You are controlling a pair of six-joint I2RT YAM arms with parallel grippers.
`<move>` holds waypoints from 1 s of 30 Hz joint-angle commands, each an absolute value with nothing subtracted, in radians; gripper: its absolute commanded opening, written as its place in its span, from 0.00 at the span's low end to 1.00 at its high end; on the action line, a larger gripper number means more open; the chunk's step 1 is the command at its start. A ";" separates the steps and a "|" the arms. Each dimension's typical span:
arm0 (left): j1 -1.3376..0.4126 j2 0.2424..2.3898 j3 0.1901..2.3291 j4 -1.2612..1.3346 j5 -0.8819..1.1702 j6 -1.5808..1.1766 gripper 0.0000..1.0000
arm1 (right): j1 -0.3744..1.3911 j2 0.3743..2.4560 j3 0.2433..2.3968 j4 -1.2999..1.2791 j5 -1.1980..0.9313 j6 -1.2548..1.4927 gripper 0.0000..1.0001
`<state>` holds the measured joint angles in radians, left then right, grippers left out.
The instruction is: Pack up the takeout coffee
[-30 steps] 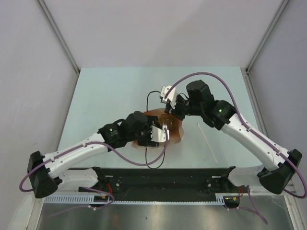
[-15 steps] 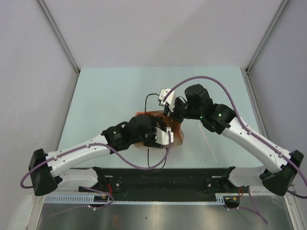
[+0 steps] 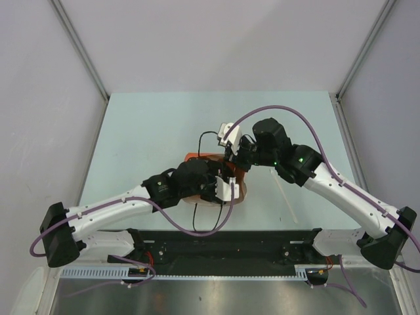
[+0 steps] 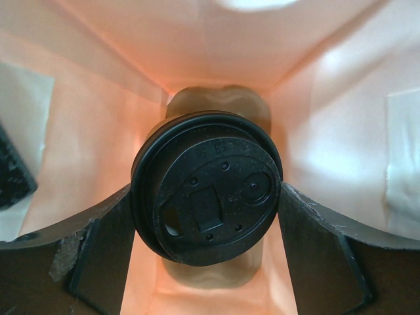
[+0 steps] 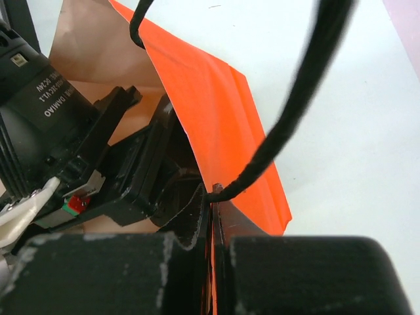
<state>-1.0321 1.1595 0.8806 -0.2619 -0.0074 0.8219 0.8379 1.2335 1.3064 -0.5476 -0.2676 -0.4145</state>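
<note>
From the near left the left arm reaches toward the middle of the pale green worktop (image 3: 151, 125), and its left tool (image 4: 206, 203) is down inside the open mouth of the orange paper bag (image 5: 210, 98). In the left wrist view the glowing orange-pink inner walls of the bag close in on all sides. The takeout coffee (image 4: 197, 220) sits between this tool's dark fingers (image 4: 315, 256), its round black lid (image 4: 226, 174) facing the camera. The jaws stand wide and press against the lid's rim on either side, so the cup is in their grip, inside the bag. Whether the cup's base touches the bag's bottom cannot be told. Just to the right, the right tool (image 5: 211, 211) comes in from the far right side of the bag. Its jaws are pinched fully together on the bag's upper edge, where a black cord handle (image 5: 308, 92) runs in and meets the fingertips. Further right, apart from the bag, a thin white stick (image 3: 287, 197) lies flat on the worktop beside the right arm.
</note>
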 commanded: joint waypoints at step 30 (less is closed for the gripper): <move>-1.009 1.324 1.009 -0.400 0.097 0.709 0.35 | 0.772 1.183 1.313 -0.465 -0.523 -0.356 0.00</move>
